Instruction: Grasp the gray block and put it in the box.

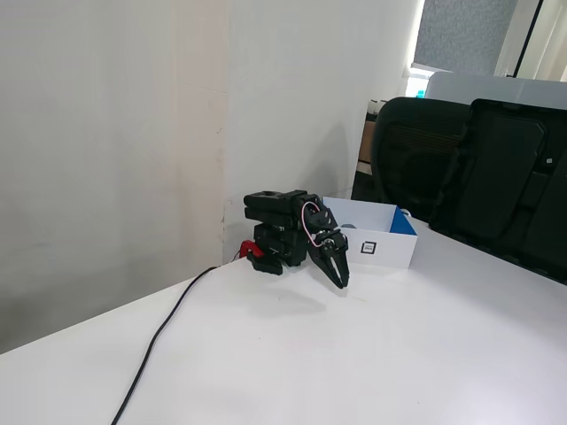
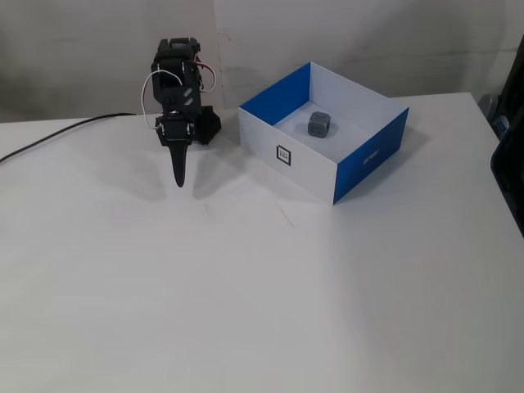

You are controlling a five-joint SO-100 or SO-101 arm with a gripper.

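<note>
1. Inside the box (image 2: 360, 160), on its floor toward the back, sits the gray block (image 2: 319, 124), touching no wall and free of the arm.
2. Outside the box's labelled front corner, to the left in a fixed view, hangs the gripper (image 2: 179, 178), tip pointed down near the table (image 2: 262, 295).
3. Its fingers look closed narrow and hold nothing; another fixed view shows at most a thin slit between them (image 1: 340, 280).
4. Judged from this, the placing is done; nothing appears left but parking the arm.

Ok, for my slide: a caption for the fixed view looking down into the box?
Gray block rests inside the box; gripper points down beside it.
</note>
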